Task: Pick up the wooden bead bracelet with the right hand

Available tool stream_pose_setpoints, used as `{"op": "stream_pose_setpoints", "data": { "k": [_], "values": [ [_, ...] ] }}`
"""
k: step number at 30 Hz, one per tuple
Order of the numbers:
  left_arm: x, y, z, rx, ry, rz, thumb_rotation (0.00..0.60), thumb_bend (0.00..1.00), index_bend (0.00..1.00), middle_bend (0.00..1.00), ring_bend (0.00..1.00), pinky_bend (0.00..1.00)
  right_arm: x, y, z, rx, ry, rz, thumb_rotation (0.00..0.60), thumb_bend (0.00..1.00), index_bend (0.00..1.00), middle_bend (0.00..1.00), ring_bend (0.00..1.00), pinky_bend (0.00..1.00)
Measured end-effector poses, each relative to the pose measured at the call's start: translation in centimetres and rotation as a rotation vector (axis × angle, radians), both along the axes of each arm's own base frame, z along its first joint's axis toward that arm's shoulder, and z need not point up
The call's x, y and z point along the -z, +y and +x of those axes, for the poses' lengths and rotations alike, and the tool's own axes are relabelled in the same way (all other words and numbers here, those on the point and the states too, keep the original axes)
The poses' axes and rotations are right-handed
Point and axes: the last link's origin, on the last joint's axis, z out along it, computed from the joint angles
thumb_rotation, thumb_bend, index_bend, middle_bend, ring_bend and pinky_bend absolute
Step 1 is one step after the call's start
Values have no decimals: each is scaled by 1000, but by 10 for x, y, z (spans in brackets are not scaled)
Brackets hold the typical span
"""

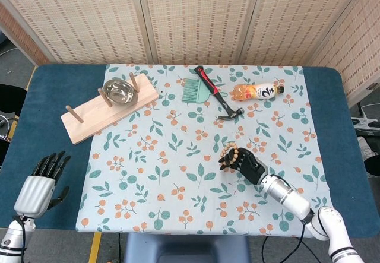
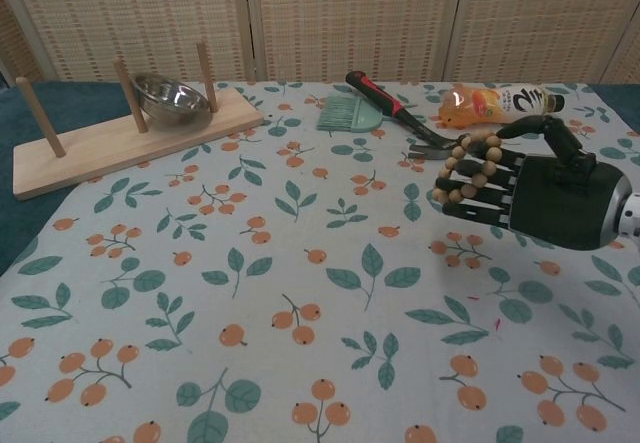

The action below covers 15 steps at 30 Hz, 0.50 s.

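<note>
The wooden bead bracelet point(image 1: 227, 155) point(image 2: 470, 168) is a loop of tan beads draped over the fingers of my black right hand point(image 1: 244, 164) point(image 2: 530, 196). The fingers curl in around the beads and the thumb arches over the top. In the chest view the hand hovers above the floral cloth at mid right, with the bracelet off the table. My left hand point(image 1: 41, 181) hovers above the blue table at the lower left of the head view, holding nothing, its fingers straight and slightly apart.
A hammer point(image 1: 215, 92) point(image 2: 396, 113), a green brush point(image 1: 192, 91) and an orange drink bottle point(image 1: 256, 91) point(image 2: 490, 103) lie behind the right hand. A wooden rack point(image 1: 107, 111) point(image 2: 110, 138) with pegs holds a steel bowl point(image 1: 119, 90) at the back left.
</note>
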Motion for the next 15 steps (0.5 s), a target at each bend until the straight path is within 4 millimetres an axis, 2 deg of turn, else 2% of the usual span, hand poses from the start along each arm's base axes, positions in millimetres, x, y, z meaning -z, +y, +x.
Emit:
{"op": "stream_pose_setpoints", "data": {
  "k": [4,6,8,10,12,15],
  "values": [
    [0,0,0,0,-1,0,600,408,28,0,0,131,0,0,1,-15,12,-6,202,728,668,651,373,351],
    [0,0,0,1,0,0,600,408,29,0,0,131,0,0,0,-22,20,-7,203,764,674,661,374,351],
    [0,0,0,1,0,-2,600,407,31,0,0,131,0,0,0,-27,36,-13,206,907,674,669,379,351],
    [0,0,0,2,1,-2,600,407,35,0,0,132,0,-1,-1,-32,61,-24,213,986,660,670,382,351],
    [1,0,1,4,1,-2,600,407,38,0,0,131,-1,-1,0,-40,83,-35,222,1000,627,670,382,351],
    [1,0,1,4,0,-2,600,408,39,0,0,131,-2,0,0,-44,103,-46,284,1000,569,670,364,351]
  ]
}}
